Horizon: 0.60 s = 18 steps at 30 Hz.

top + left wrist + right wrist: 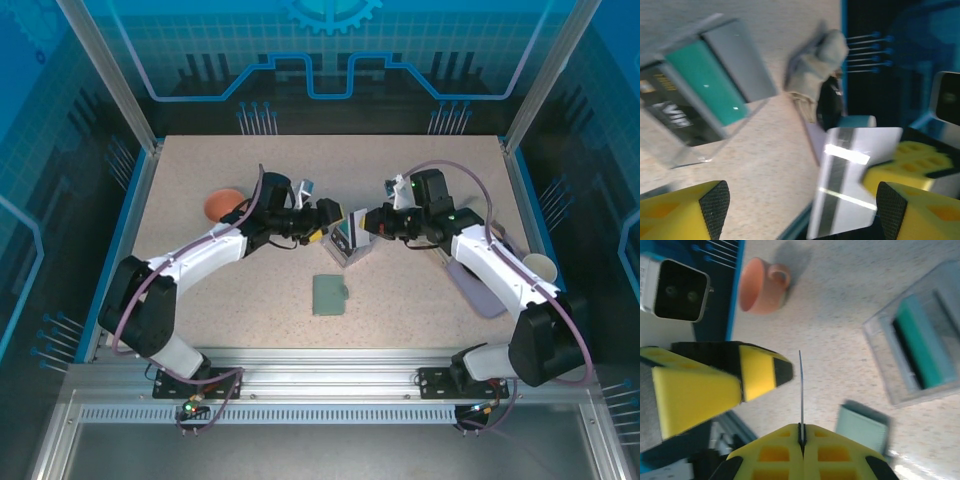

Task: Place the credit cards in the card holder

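One whitish card [801, 385] stands edge-on, pinched in our right pincer [801, 429]; our left pincer [802, 205] gapes wide, facing it. The card holder [330, 294] lies folded on the table [200, 190], toward the near edge from both pincers, about midway between our arms.

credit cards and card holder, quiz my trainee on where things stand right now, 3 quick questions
1. Fill in: the left tool has its jaws ____.
2. Which tool grips the whitish card? A) left tool B) right tool C) neither
3. True or false: the card holder lies flat on the table, touched by neither tool.
Key: 1 open; 2 B; 3 true.
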Each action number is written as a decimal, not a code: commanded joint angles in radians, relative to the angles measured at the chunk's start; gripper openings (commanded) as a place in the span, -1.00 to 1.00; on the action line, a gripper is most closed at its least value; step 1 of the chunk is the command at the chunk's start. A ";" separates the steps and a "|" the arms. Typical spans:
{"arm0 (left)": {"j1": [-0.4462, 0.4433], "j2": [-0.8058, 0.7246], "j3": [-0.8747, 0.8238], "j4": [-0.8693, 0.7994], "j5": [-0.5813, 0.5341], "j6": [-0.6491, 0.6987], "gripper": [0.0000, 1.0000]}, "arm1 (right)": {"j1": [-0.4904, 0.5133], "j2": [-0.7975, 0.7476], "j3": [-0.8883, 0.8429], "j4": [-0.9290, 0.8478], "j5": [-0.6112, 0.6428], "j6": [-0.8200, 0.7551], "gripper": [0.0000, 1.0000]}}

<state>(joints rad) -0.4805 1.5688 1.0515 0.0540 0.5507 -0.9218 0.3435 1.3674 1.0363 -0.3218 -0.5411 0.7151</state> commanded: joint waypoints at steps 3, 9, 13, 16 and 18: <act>-0.003 0.002 -0.050 0.242 0.182 -0.119 0.47 | -0.019 -0.024 -0.030 0.199 -0.145 0.161 -1.00; -0.001 -0.035 -0.055 0.289 0.200 -0.131 -0.17 | -0.031 -0.009 -0.045 0.224 -0.169 0.184 -0.98; 0.000 -0.063 -0.056 0.285 0.198 -0.116 -0.59 | -0.043 -0.004 -0.061 0.240 -0.190 0.196 -0.87; 0.007 -0.074 -0.055 0.262 0.191 -0.111 -0.78 | -0.058 -0.010 -0.071 0.236 -0.206 0.195 -0.70; 0.011 -0.080 -0.054 0.254 0.194 -0.109 -0.86 | -0.068 -0.012 -0.077 0.236 -0.227 0.187 -0.64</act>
<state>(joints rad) -0.4767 1.5322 0.9993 0.2893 0.7120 -1.0409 0.2981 1.3670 0.9760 -0.0948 -0.7303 0.9016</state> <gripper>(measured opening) 0.079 0.170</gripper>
